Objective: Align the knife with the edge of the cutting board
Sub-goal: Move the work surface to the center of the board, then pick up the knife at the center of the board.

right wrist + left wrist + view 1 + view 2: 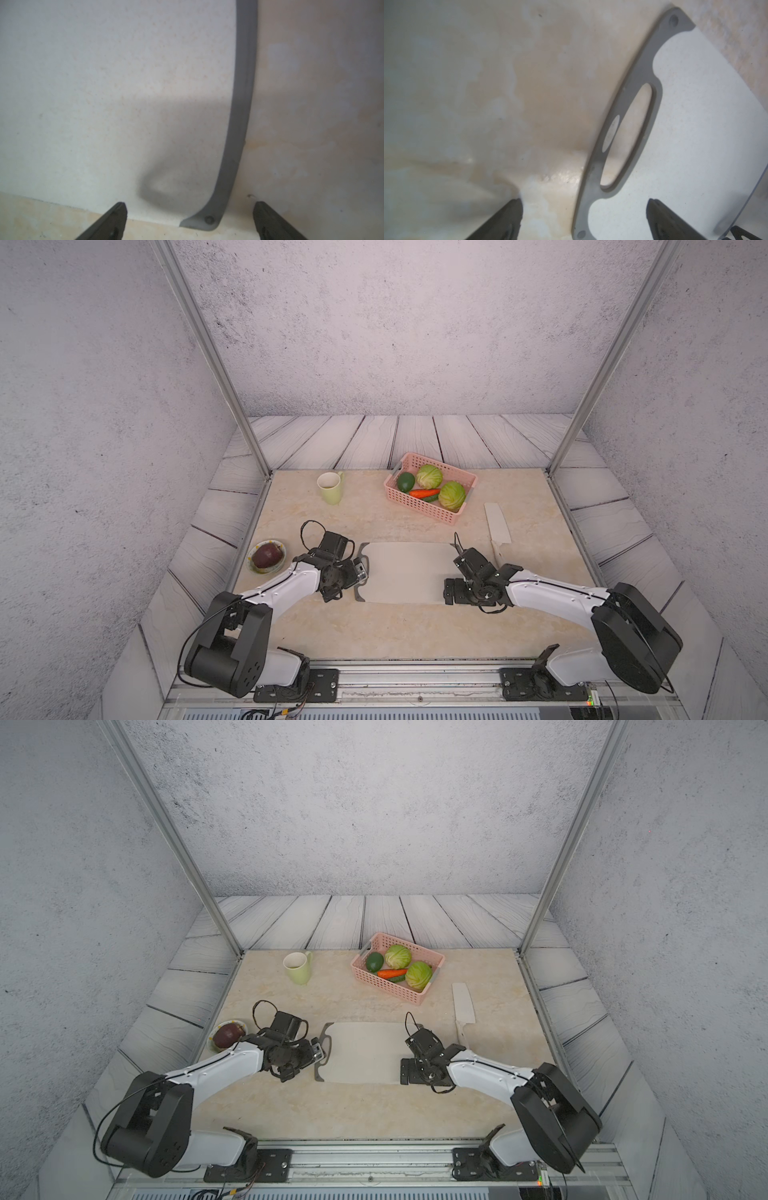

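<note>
Right wrist view: the right gripper (190, 205) stands wide open and empty, low over the near right corner of the cutting board (104, 83). The left gripper (585, 200) is likewise open and empty at the board's opposite end. In both top views the knife (497, 522) lies flat on the table (374, 626), beyond the board's right end and apart from it. Alignment is judged outstanding, with pickup not begun.

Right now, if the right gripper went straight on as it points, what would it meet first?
Probably the cutting board, at the corner by its dark end strip; depth is unclear.
</note>
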`<state>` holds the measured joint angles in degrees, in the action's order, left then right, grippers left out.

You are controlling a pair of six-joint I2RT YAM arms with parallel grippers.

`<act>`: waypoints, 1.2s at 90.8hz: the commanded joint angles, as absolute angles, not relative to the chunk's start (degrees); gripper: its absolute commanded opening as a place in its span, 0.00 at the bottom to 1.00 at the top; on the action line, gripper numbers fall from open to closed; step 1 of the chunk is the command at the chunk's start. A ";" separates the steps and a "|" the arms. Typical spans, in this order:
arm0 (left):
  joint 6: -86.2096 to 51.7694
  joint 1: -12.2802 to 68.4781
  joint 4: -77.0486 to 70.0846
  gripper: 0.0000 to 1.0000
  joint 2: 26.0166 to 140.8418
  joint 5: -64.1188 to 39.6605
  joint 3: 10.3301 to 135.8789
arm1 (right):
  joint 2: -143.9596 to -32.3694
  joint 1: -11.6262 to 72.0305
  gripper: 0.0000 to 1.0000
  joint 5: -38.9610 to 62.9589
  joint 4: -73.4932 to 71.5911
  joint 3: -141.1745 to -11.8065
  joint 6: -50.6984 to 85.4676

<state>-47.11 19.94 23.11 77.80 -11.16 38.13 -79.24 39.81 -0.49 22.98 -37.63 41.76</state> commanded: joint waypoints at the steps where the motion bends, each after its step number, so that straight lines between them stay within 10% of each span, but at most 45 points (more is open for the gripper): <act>1: -44.66 19.03 29.03 0.98 74.82 -10.31 40.87 | -76.09 39.10 0.99 0.30 27.97 -37.29 41.65; 54: -30.50 18.38 34.77 0.98 69.80 0.78 67.52 | -67.49 18.98 0.99 4.10 38.05 -44.13 30.90; 109: -23.62 17.75 17.09 0.98 59.13 -0.32 54.85 | -85.76 7.00 0.99 5.01 41.59 -60.16 25.92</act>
